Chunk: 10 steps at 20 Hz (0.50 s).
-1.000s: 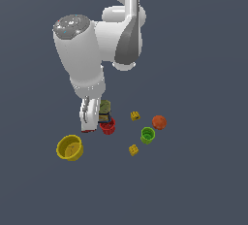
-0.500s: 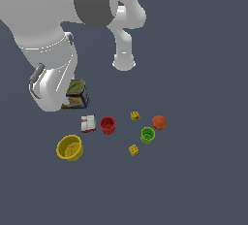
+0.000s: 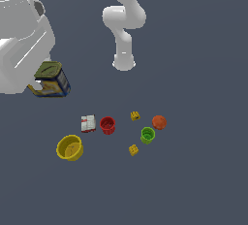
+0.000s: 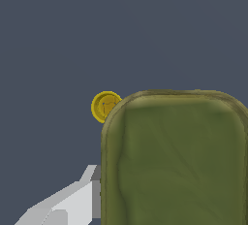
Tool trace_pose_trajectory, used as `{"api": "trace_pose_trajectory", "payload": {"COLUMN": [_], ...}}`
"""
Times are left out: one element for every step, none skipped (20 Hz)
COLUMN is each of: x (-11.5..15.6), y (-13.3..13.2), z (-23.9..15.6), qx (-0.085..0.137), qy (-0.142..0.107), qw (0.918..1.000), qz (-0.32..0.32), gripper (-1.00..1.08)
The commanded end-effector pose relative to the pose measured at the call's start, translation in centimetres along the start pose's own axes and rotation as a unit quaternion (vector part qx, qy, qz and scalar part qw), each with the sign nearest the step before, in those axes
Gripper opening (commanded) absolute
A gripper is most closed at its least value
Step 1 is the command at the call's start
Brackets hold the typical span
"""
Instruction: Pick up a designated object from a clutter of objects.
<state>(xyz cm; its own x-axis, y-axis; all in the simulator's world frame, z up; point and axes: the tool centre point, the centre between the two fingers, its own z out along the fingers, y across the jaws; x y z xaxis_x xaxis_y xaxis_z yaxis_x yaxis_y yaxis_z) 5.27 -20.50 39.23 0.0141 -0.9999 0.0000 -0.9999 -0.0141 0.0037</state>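
Gripping the tin can (image 3: 50,79) at the exterior view's left edge, the end effector (image 3: 41,80) is mostly hidden behind the arm. Its green lid fills the lower right of the wrist view, half covering the yellow bowl (image 4: 103,105).

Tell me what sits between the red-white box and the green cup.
In the exterior view, the red cup stands between the red-white box and the green cup, close beside the box; the rest is bare floor.

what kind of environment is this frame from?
Almost certainly a bare simulated pick-from-clutter scene, not a real room: a flat, featureless grey floor, a plain white arm base, and small toy-like items such as a yellow bowl and red cup.
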Motion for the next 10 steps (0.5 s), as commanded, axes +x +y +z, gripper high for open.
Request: {"api": "trace_pose_trajectory", "payload": {"x": [0.6,0.8,0.9,1.0,1.1,1.2,1.3,1.3,1.4,1.4], "y": [-0.1,-0.2,-0.2,-0.2,-0.3,-0.3,-0.3,-0.3,-0.3,-0.3], "z": [-1.1,-1.4,-1.6,-1.8,-2.0,-2.1,-2.2,-2.3,-2.4,-2.4], "qx": [0.002,0.002,0.002,0.002,0.002,0.002,0.002,0.002,0.002,0.002], "qy": [0.0,0.0,0.0,0.0,0.0,0.0,0.0,0.0,0.0,0.0], "qw": [1.0,1.0,1.0,1.0,1.0,1.0,1.0,1.0,1.0,1.0], "qz": [-0.001,-0.001,-0.001,-0.001,-0.001,-0.001,-0.001,-0.001,-0.001,-0.001], "gripper": [-1.0,-1.0,-1.0,-1.0,-1.0,-1.0,-1.0,-1.0,-1.0,-1.0]}}
